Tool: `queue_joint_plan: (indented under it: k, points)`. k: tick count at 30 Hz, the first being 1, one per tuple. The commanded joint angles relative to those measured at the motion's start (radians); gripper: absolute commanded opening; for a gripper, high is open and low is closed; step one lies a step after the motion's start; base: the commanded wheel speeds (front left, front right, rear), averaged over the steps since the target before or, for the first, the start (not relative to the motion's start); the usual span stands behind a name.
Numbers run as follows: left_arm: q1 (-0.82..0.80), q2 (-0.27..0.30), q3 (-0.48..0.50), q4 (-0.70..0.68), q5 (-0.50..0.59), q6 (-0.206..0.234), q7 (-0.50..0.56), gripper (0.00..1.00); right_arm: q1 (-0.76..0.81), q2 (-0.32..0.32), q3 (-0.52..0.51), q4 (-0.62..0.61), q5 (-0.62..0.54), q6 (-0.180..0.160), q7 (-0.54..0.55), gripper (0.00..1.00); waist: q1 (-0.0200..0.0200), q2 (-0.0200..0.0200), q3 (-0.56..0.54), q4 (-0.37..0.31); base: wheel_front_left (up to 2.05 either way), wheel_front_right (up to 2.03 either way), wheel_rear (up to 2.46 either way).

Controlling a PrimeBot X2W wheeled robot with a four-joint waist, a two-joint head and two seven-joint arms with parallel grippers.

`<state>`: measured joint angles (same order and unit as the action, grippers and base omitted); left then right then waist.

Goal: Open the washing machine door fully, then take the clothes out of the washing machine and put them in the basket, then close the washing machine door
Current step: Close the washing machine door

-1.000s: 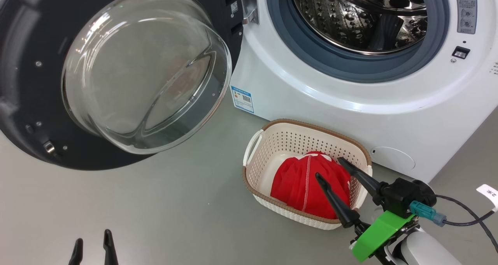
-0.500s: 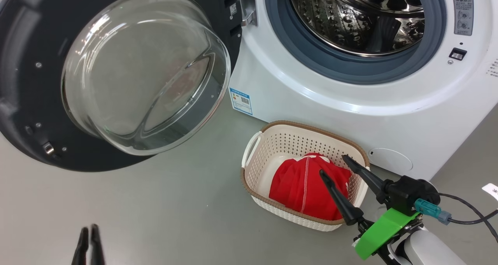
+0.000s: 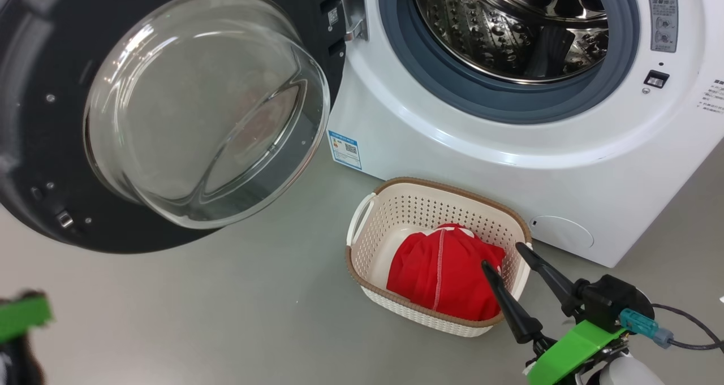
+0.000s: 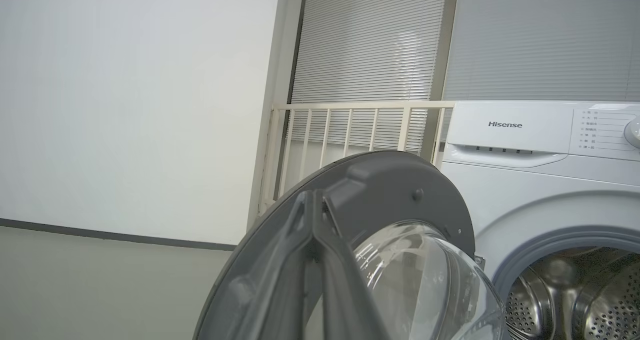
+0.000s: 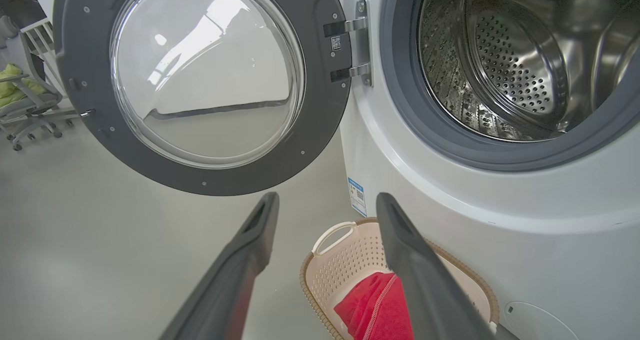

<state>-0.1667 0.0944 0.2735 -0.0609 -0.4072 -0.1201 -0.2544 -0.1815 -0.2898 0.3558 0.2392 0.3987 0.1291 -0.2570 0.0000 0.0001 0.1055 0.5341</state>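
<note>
Head view: red clothes [image 3: 435,277] sit in the basket [image 3: 396,184] just ahead of the spread, empty right gripper [image 3: 500,255], the drum [image 3: 498,29] looks bare, and the swung-out door [image 3: 34,147] beyond the clenched, empty left gripper [image 4: 314,200] awaits closing.

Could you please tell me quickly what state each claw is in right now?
Dark two-fingered left claw: shut, holding nothing.
Dark two-fingered right claw: open, holding nothing.

The left gripper [image 4: 314,201], jaws pressed together, is pointing up across the grey inner rim of the washing machine door [image 4: 395,190], which is standing open beside the white washing machine [image 4: 505,180], a cream railing [image 4: 350,125] showing behind.
</note>
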Motion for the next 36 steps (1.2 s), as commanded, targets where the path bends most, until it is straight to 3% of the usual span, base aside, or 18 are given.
queue_joint_plan:
  k: [1,10,18,23,28,36]
  points:
    - [-0.088,0.072,0.053,0.006,-0.030,-0.008,-0.007,0.00,0.013,0.003,0.004,-0.029,-0.019,0.002,-0.005,1.00,0.0000,-0.0001,-0.001,-0.003,0.00,0.00,0.00]
    - [-0.373,0.314,0.042,0.313,-0.339,-0.010,-0.003,0.00,0.046,0.013,-0.016,-0.045,-0.034,0.002,-0.005,1.00,0.0000,-0.0001,0.004,-0.025,0.00,0.00,0.00]
    - [-0.572,0.469,-0.020,0.638,-0.596,-0.010,0.178,0.00,0.044,0.006,-0.009,-0.047,-0.038,0.002,-0.005,1.00,0.0000,-0.0001,0.021,-0.040,0.00,0.00,0.00]
    - [-0.655,0.501,-0.055,0.776,-0.672,-0.010,0.295,0.00,0.035,0.000,-0.002,-0.047,-0.040,0.002,-0.005,1.00,0.0000,-0.0001,0.037,-0.048,0.00,0.00,0.00]
    - [-0.722,0.522,-0.090,0.904,-0.767,-0.010,0.500,0.00,0.023,-0.009,0.009,-0.045,-0.039,0.002,-0.005,1.00,0.0000,-0.0001,0.054,-0.062,0.00,0.00,0.00]
    - [-0.783,0.543,-0.123,1.033,-0.823,-0.010,0.693,0.00,0.012,-0.019,0.013,-0.046,-0.039,0.002,-0.005,1.00,0.0000,-0.0001,0.071,-0.080,0.00,0.00,0.00]
